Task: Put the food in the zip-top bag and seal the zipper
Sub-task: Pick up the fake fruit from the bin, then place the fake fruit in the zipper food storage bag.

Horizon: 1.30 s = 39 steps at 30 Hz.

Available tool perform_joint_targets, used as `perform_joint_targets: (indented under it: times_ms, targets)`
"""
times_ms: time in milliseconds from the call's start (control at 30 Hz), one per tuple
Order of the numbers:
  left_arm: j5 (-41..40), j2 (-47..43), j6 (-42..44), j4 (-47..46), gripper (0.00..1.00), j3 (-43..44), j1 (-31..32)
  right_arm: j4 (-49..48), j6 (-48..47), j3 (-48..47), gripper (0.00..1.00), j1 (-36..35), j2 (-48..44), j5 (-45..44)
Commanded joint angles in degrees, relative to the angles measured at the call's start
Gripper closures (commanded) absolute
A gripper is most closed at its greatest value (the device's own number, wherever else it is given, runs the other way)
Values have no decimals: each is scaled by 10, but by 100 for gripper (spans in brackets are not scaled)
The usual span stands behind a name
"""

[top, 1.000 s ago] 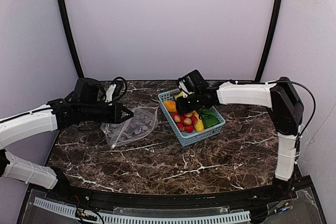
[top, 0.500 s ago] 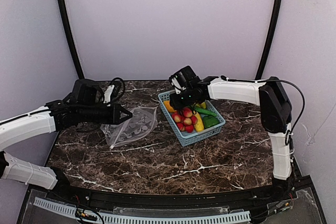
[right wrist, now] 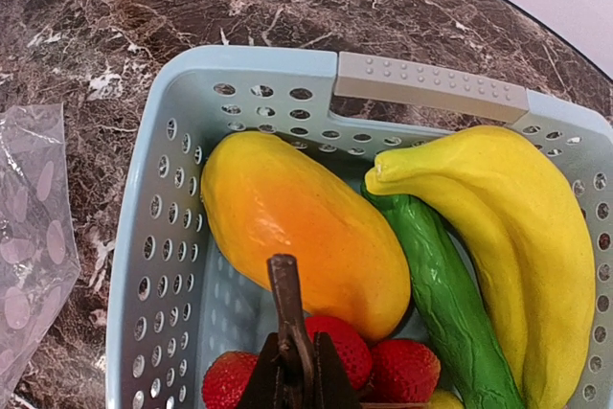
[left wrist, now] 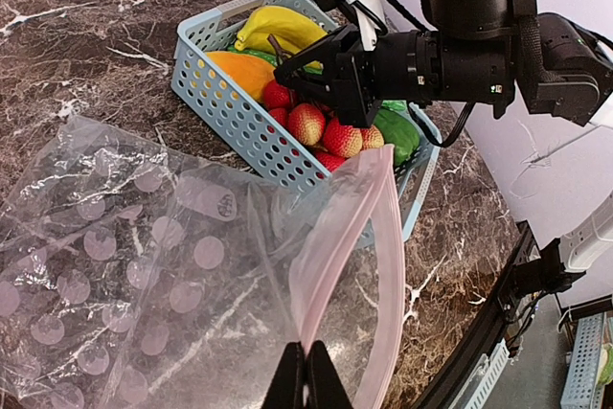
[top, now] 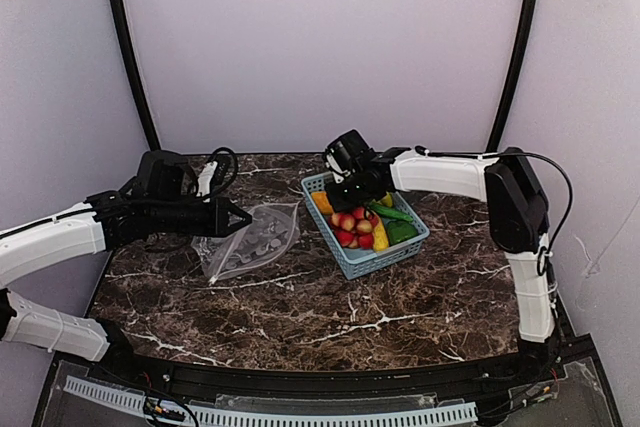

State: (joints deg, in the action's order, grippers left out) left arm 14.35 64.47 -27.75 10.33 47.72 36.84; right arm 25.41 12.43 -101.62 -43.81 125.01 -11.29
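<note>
Right gripper [right wrist: 295,371] hangs low inside the light-blue basket [right wrist: 144,265], its jaws pressed almost together on a thin brown stalk [right wrist: 285,299] that sticks up between them. The stalk probably belongs to one of the small red fruits [right wrist: 402,371] just beneath, but where they join is hidden. Beside it lie the orange piece [right wrist: 297,227], the yellow bananas [right wrist: 517,227] and a green vegetable [right wrist: 445,304], all of them in the basket.

Left gripper [left wrist: 306,375] is closed tight, pinching the pinkish zipper [left wrist: 350,237] and lifting that edge. The rest of the clear, dotted zip-top bag [left wrist: 124,265] sags crumpled onto the marble table [top: 350,317], just beside the basket on its left. No food shows inside the bag.
</note>
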Motion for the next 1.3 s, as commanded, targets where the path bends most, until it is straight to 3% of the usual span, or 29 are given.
perform_joint_targets:
  times_ms: [0,467,767,1267]
  targets:
    - [0,-5,-2,4,99,-3,-4,-9,12,27,100,3,-54,-24]
    - [19,8,-7,-10,99,8,-4,-105,42,175,100,3,-285,49]
    - [60,40,-45,-54,99,22,3,-180,72,229,100,-61,-406,84]
    - [103,62,-126,-136,99,23,10,-404,80,253,100,-192,-389,18]
